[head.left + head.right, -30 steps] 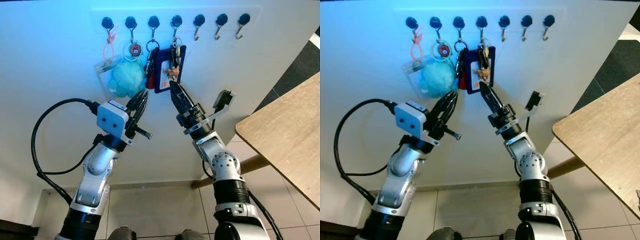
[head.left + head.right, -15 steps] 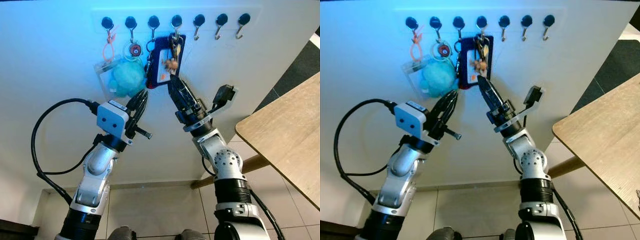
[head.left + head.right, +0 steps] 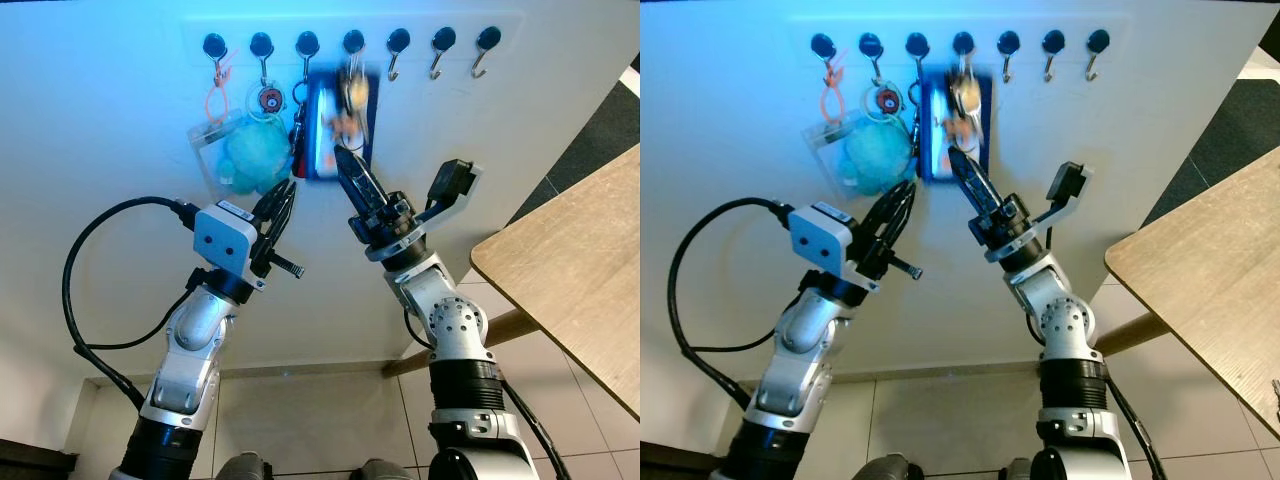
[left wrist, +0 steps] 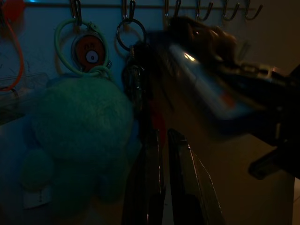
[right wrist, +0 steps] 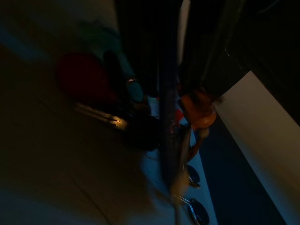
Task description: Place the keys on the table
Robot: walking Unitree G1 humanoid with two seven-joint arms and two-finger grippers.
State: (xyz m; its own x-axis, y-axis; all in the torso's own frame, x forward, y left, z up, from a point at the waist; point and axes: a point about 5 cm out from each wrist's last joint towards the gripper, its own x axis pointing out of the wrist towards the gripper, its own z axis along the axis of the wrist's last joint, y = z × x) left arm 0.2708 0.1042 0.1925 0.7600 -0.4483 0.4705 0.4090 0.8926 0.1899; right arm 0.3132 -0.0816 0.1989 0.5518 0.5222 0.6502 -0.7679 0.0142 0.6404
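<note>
White wall (image 3: 110,90) ahead, washed in blue light, with a row of seven dark hooks (image 3: 398,42) along the top. Three hooks at the 2 o'clock end bare. On the others, from the 10 o'clock end: an orange loop with a clear card holder (image 3: 208,150), a round orange tag above a fluffy teal plush (image 3: 255,155), a ring with dark and red fobs (image 3: 300,125), and the keys (image 3: 347,100) with a dark blue card pouch (image 3: 322,135) on the fourth hook, near 12 o'clock. Keys and pouch smeared by motion blur, swung out from the wall.

Right tool (image 3: 345,165) raised high, long black fingers pointing up into the lower edge of the blurred bunch, touching or just under it; fingers drawn narrow, though cannot tell whether anything is pinched between them. Right wrist view very dark: an orange charm (image 5: 199,110), a red blob and glints of metal rings just beyond the fingers.

Left tool (image 3: 282,200) held up just below the plush, at about 10 o'clock from centre, fingers close together and holding nothing. Left wrist view dim: the two black fingers (image 4: 180,178) nearly parallel, plush beside them, blurred pouch swinging past.

Wooden table (image 3: 580,270) at 3 o'clock, well apart from the keys, one leg down to the tiled floor (image 3: 310,420)
</note>
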